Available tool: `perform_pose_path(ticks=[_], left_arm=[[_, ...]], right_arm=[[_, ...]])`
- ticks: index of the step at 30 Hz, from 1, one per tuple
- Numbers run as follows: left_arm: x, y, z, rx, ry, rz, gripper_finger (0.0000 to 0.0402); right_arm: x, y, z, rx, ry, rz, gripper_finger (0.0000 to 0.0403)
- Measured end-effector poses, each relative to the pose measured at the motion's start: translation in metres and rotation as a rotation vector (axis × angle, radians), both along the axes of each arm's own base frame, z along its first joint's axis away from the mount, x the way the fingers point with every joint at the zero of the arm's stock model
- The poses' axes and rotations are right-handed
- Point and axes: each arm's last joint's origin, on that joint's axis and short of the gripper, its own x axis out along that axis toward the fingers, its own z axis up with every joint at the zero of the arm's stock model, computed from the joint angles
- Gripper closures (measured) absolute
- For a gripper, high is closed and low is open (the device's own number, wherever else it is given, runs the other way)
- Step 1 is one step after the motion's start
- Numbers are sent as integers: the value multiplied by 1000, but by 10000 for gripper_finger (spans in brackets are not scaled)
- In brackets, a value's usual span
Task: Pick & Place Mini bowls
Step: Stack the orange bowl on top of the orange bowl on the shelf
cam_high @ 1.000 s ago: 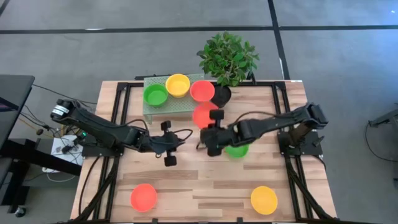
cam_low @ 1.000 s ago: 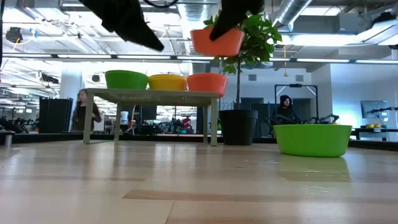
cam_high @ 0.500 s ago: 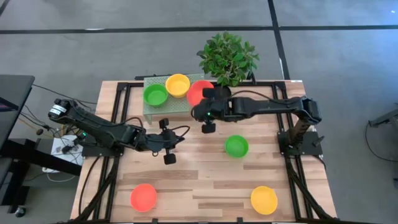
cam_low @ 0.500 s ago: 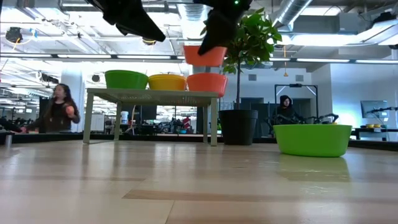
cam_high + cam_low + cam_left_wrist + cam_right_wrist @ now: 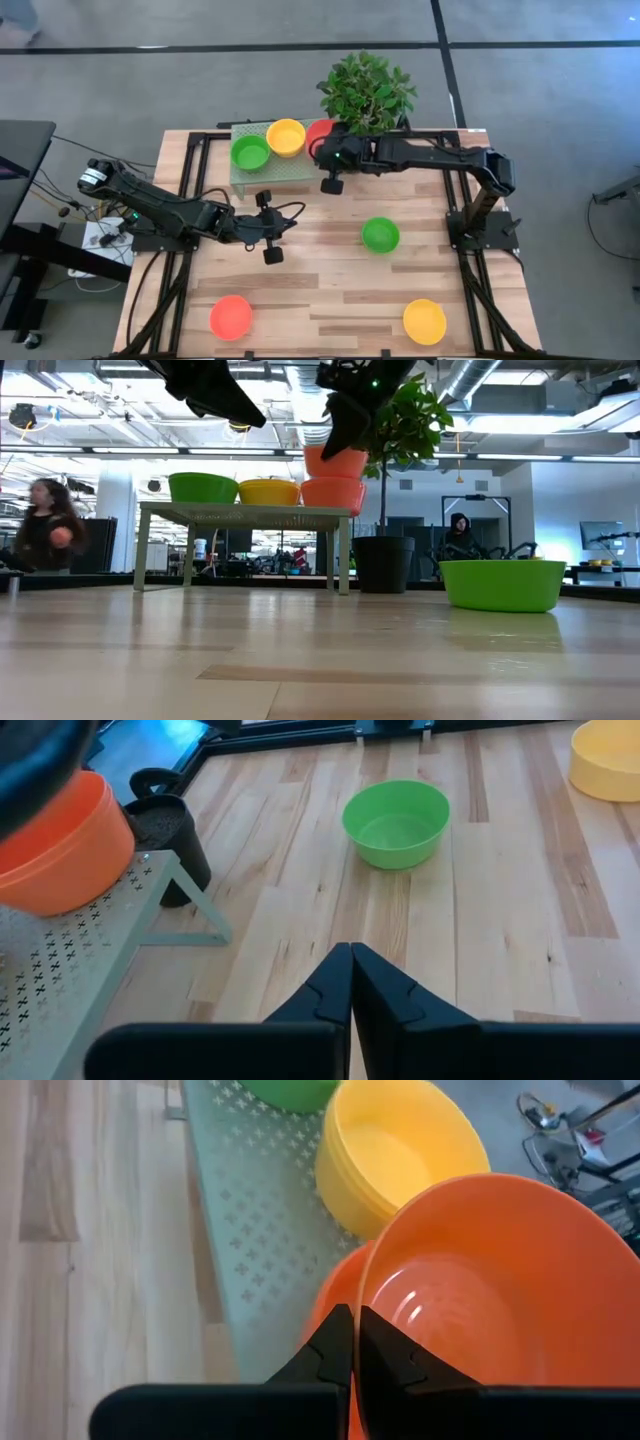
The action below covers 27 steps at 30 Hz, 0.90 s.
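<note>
Bowls green [image 5: 250, 152], yellow [image 5: 286, 136] and red [image 5: 333, 495] sit on the rack [image 5: 268, 170]; right pincer [image 5: 327, 152] pinches another red bowl [image 5: 335, 462] above it. Left pincer [image 5: 351, 982], pressed together, waits mid-surface. Three bowls [image 5: 380, 235] seemingly remain.

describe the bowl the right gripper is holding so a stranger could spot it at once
Find the pale perforated shelf at the table's far edge, beside the potted plant. At its plant-side end, the right gripper holds a red-orange bowl partly nested in another red-orange bowl, the only stacked pair.

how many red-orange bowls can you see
3: one held by the right tool over the shelf, a red-orange bowl on the shelf beneath it, one on the table's near-left. Stacks may hide more.
</note>
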Motion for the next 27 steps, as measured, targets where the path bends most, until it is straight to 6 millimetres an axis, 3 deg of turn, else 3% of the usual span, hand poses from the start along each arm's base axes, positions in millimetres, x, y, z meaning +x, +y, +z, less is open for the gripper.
perform_pose_path(ticks=[11, 27], left_arm=[[0, 0, 0, -1, 0, 0, 391], [0, 0, 0, -1, 0, 0, 395]], right_arm=[[-6, -24, -1, 133, -35, 6, 401], [-7, -27, -2, 190, -42, 49, 383]])
